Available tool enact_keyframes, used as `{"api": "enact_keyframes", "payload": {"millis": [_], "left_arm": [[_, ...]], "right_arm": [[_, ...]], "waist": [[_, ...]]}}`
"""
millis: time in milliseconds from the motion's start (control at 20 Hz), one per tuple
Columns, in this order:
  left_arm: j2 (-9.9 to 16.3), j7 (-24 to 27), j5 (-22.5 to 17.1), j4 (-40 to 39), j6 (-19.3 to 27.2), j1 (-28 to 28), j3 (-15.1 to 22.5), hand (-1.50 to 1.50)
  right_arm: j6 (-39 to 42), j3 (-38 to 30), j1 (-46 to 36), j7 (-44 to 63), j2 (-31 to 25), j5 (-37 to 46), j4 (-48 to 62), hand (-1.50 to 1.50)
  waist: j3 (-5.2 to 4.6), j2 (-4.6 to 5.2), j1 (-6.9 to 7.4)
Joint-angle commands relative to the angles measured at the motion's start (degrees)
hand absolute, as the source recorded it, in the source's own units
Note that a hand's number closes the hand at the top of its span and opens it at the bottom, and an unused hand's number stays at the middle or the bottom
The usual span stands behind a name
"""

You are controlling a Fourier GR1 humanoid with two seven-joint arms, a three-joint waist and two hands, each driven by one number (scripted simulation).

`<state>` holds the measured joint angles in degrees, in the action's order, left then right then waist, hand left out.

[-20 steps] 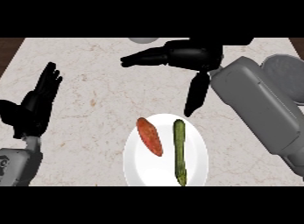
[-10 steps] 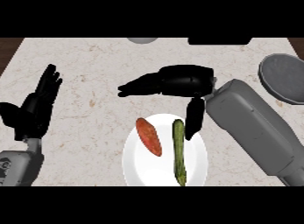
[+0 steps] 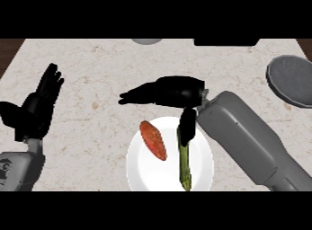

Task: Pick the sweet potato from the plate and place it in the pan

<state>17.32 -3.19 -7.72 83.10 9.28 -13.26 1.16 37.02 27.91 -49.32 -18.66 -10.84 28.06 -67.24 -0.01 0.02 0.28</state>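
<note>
Bright, even light; no glare, no strong shadows, no blur.

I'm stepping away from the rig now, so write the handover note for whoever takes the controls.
Right hand: open, holding nothing, above the top edge of the white plate.
Left hand: open, fingers up, resting at the left.
Sweet potato: on the plate, left of a green vegetable.
Pan: at the far right edge.
Done: nothing picked yet.
Left: grasp the sweet potato, carry it right, set it in the pan.
</note>
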Motion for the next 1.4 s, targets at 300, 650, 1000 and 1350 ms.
{"api": "enact_keyframes", "payload": {"millis": [300,650,1000,1350], "left_arm": [[-1.7,0.6,1.4,-1.1,-1.5,-0.5,-1.6,0.0],[-1.2,-5.3,1.2,4.0,-2.0,-0.6,-2.4,0.0],[-3.4,-0.3,3.4,1.8,-2.0,1.4,-1.9,0.0],[-3.7,-0.4,3.6,-0.4,-3.1,0.4,-3.4,0.0]], "right_arm": [[0.5,0.7,-0.9,-7.4,4.1,9.1,9.1,-1.5],[2.6,2.4,1.7,-5.9,4.2,13.1,3.6,-1.5],[-4.6,6.3,1.3,-6.0,5.9,23.2,8.5,-1.5],[-5.5,5.8,0.1,-6.8,8.6,29.9,14.3,-1.5]], "waist": [[0.0,0.05,0.1],[0.01,-0.15,-0.16],[0.01,-0.01,0.18],[0.0,0.06,0.23]]}}
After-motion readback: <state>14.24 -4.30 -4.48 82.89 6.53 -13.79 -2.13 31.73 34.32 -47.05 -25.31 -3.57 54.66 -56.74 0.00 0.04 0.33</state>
